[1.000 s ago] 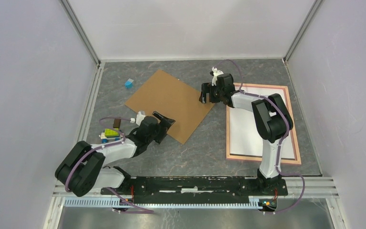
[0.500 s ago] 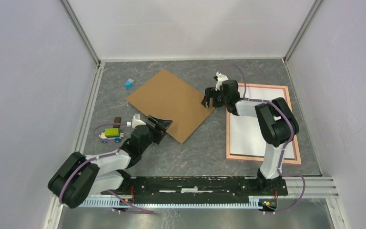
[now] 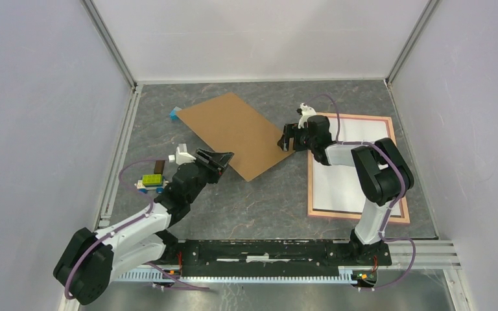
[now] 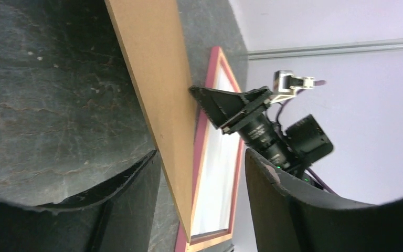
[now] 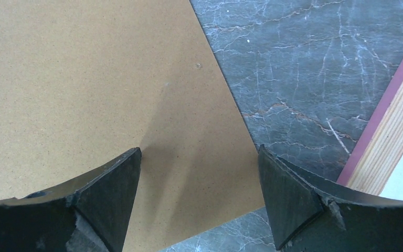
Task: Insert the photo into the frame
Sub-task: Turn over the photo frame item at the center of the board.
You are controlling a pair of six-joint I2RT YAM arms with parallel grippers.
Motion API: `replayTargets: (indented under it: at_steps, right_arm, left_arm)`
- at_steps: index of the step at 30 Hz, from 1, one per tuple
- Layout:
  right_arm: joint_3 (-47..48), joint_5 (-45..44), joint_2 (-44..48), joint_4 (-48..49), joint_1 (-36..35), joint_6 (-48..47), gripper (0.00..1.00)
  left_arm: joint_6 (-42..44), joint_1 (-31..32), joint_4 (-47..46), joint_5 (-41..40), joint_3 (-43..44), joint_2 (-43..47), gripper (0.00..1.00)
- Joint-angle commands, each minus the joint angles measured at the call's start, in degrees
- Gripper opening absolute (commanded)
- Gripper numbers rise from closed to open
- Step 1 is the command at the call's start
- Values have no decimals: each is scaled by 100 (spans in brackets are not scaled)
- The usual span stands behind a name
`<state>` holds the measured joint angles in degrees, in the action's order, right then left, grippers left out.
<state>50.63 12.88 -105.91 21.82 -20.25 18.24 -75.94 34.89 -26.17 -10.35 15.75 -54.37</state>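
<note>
Photo (image 3: 334, 188): lies white side up inside the frame, right of the top view; print side hidden
Frame (image 3: 310, 188): flat on the table (image 3: 266, 194) at right, pink rim showing round the photo except where the right arm (image 3: 376, 175) crosses it
Board (image 3: 233, 129): plain brown backing, centre to upper left of the top view; apart from the frame, its right corner near the frame's upper left corner; the left wrist view shows it edge-on, so it seems tipped up, though by how much I cannot tell
Left gripper (image 3: 224, 160): at the board's near left corner, jaws part open with the board's edge between them; one jaw close against the board, the other apart from it, so no clamp is seen
Right gripper (image 3: 284, 140): at the board's right corner, jaws wide, straddling the corner from above; nothing held
Step in hand: as judged, the photo is seated and the left gripper is already lifting the board's near left side, the right gripper at its right corner, to close the back
Next move: calls for the left jaws to close on the edge and a matching hold or support at the right corner, then a level carry to the right and a square lowering inside the rim
Risk: a one-sided grip may let the board swing, or drag the photo out of place
</note>
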Motion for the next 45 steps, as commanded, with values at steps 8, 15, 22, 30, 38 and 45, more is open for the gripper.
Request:
replayTargets:
  at_steps: [8,15,22,30,38,45]
  right_arm:
    - [-252,859,168,-375,-358,198,85]
    - [-491,1031,300,-172,-608,203,86]
    - [-1007,916,532,-7,-618,399,86]
    - [-1490,812,963,8,-619,320,86]
    - [-1371,582,809,-203,-605,173,86]
    - [-1354,527,792,-227,-612,164,87]
  left_arm:
    - [-5,132,1481,17,781,-337,51]
    - [347,133,1096,123,851,-146,51]
    - [194,135,1341,315,580,-67,54]
    - [-35,134,1447,509,79,-76,64]
    - [139,134,2218,220,-204,43,87]
    - [-34,132,3183,-155,-396,829,100]
